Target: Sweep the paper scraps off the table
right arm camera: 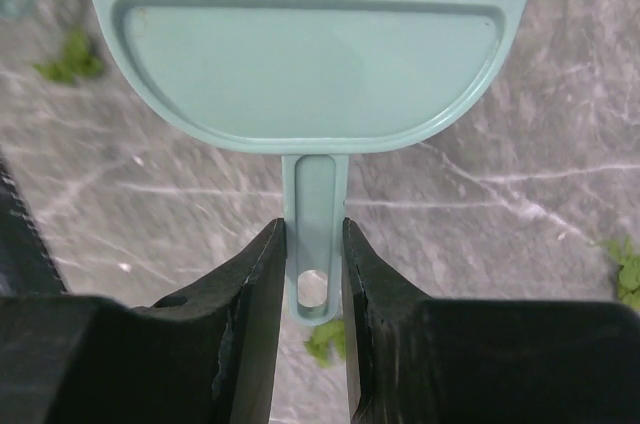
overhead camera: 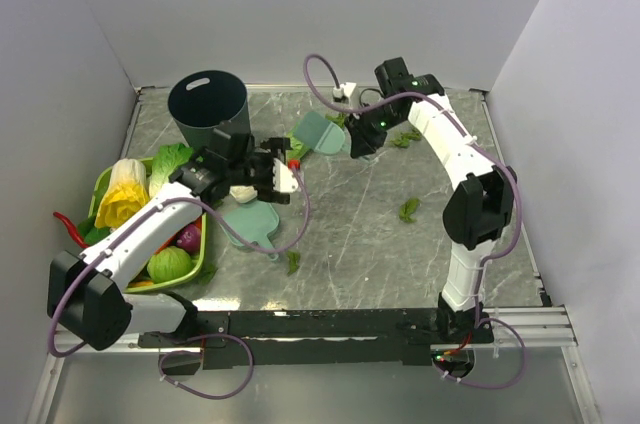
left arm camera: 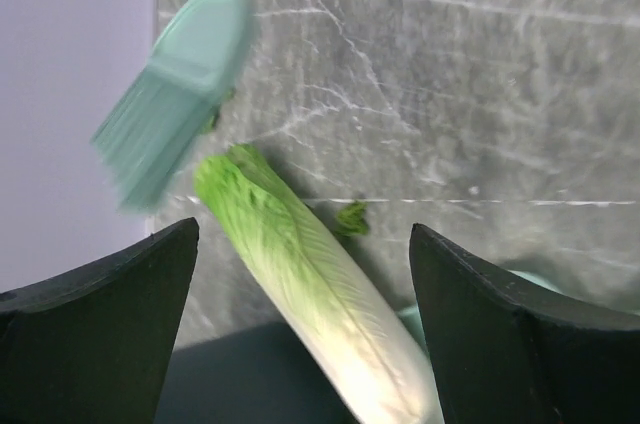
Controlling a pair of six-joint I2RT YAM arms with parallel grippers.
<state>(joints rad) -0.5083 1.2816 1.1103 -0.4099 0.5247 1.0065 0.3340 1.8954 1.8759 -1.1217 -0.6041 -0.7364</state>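
Note:
Dark-green paper scraps lie on the grey marble table [overhead camera: 380, 254]: one right of centre [overhead camera: 409, 209], one near the front [overhead camera: 293, 262], several at the back [overhead camera: 405, 137]. My right gripper [overhead camera: 357, 142] is shut on the handle [right arm camera: 315, 234] of the teal hand brush [overhead camera: 320, 132], held over the back middle of the table. In the right wrist view [right arm camera: 314, 226] scraps show at the left [right arm camera: 68, 57] and under the handle [right arm camera: 325, 339]. My left gripper [overhead camera: 272, 174] is open [left arm camera: 303, 227] above a long pale-green cabbage [left arm camera: 320, 294], not touching it. One scrap [left arm camera: 350, 219] lies beside the cabbage.
The teal dustpan [overhead camera: 250, 222] lies flat under the left gripper. A dark round bin [overhead camera: 208, 104] stands at the back left. A lime-green tray [overhead camera: 100, 189] of vegetables sits at the left edge. A red chili [overhead camera: 66, 226] lies beside it.

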